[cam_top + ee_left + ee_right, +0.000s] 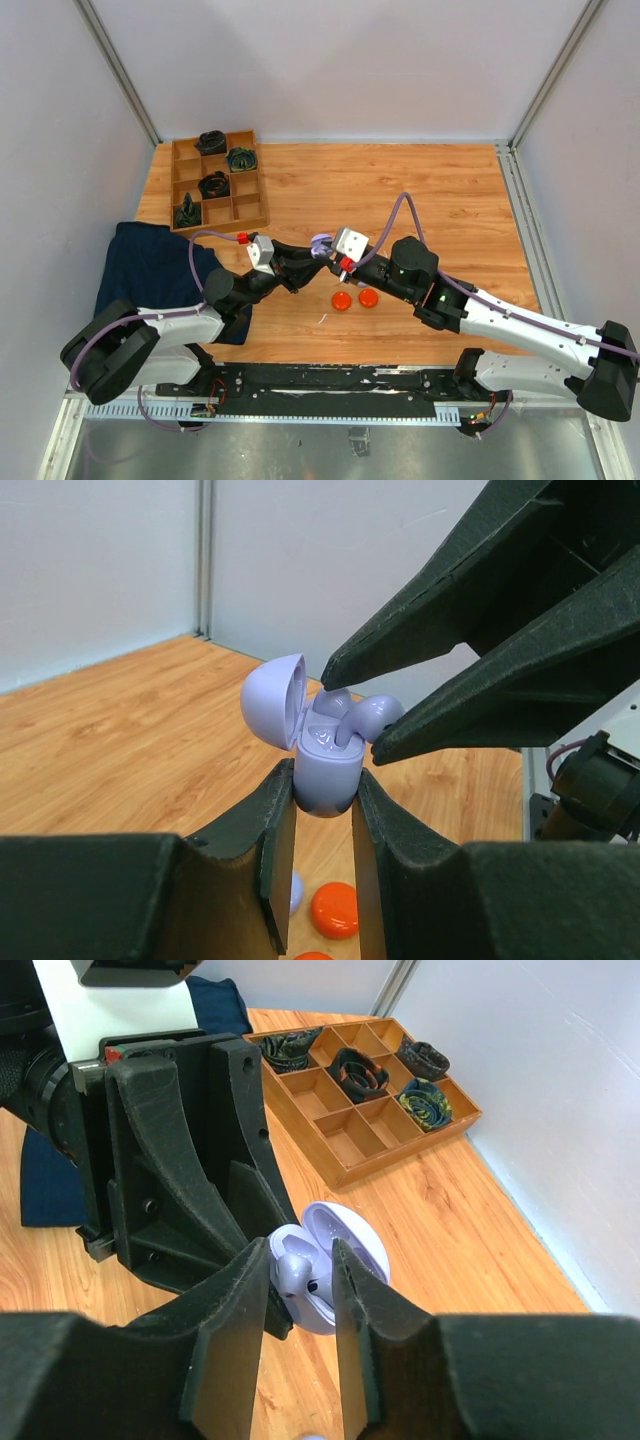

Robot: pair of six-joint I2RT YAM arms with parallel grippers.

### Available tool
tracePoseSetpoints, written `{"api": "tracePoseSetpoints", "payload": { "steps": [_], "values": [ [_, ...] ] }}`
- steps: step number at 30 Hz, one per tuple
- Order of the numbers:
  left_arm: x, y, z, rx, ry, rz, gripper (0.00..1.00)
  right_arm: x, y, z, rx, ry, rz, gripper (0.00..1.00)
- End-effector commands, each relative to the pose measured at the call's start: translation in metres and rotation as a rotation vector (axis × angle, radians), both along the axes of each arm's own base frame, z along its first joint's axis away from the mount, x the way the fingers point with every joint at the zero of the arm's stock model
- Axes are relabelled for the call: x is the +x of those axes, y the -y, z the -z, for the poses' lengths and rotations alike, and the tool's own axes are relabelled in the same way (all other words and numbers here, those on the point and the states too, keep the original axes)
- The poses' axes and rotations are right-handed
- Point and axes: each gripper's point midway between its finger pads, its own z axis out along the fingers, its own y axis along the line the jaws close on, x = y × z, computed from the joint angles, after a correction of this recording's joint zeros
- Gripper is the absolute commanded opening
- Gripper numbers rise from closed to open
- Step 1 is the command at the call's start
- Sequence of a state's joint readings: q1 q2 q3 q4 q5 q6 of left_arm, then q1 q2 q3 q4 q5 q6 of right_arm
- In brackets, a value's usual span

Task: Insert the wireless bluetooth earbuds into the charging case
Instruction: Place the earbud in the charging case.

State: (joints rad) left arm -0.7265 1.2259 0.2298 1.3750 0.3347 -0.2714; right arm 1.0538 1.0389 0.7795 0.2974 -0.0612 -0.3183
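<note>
Two claws point(325, 800) point(300, 1270), one lavender case point(325, 775), two orange discs point(342, 301) point(369, 297)

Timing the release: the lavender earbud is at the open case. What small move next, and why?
Likely nudge the right gripper down to seat the lavender earbud: its head stands proud of the open charging case, which the left gripper clamps.

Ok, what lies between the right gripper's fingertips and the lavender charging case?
A lavender earbud, flanked by the right gripper and sitting in the open charging case held by the left gripper; the left wrist view shows it best.
</note>
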Motion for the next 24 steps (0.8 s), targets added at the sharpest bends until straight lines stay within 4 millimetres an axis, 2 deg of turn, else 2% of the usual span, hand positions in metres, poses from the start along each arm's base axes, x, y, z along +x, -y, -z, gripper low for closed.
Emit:
{"api": "tracePoseSetpoints", "payload": {
  "steps": [1,7,13,24],
  "values": [
    [0.002,-0.003,-0.009,-0.026,0.033,-0.017,0.0,-0.007,-0.001,-0.009,0.014,0.011,-0.018,0.34],
    [0.003,-0.003,-0.002,-0.012,0.025,-0.02,0.0,-0.012,0.005,-0.025,0.036,0.021,-0.029,0.46],
    [0.004,-0.002,0.006,0.005,0.015,-0.02,0.0,-0.007,0.02,-0.038,0.039,0.037,0.038,0.55],
    [0.0,-0.003,0.007,0.011,0.024,-0.011,0.0,0.022,0.045,-0.029,-0.008,0.03,0.25,0.65]
  ]
}}
